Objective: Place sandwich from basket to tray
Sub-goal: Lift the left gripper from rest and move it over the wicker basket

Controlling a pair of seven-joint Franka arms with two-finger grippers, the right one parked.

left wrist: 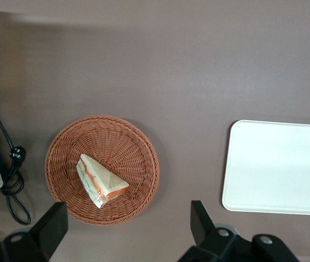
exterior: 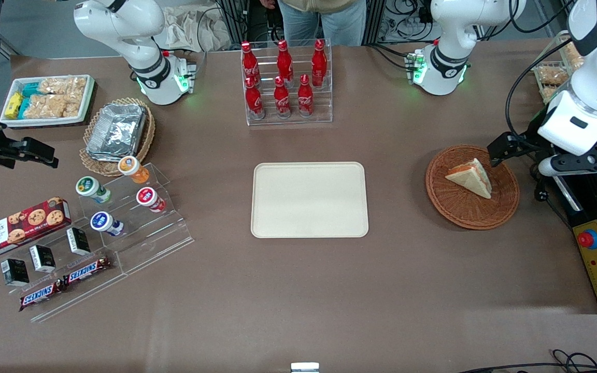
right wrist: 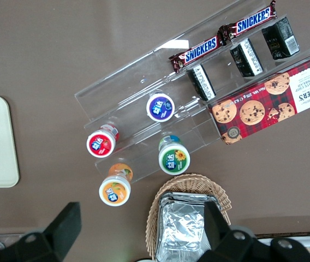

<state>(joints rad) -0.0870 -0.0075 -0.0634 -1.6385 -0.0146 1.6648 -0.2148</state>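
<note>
Reaching for the sandwich [left wrist: 101,183] in the basket [left wrist: 138,142].
The gripper [left wrist: 127,229] hovers above, fingers [left wrist: 200,218] spread wide; it should descend centred over the wedge.

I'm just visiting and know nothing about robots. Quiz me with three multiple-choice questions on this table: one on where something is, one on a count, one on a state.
1. Where is the sandwich?
A. On the tray
B. In the basket
C. Between the gripper's fingers

2. How many red bottles stand in the clear rack?
A. Four
B. Six
C. Eight

3. How are the gripper's fingers set?
A. Spread apart, holding nothing
B. Closed on the sandwich
C. Closed on the basket's rim

Answers:
1. B: the wedge lies inside the reddish-brown woven basket, toward the working arm's end of the table, while the cream tray has nothing on it.
2. B: two rows of three bottles.
3. A: the gripper hovers above the basket's edge, and the left wrist view shows a wide gap between its fingers.
</note>
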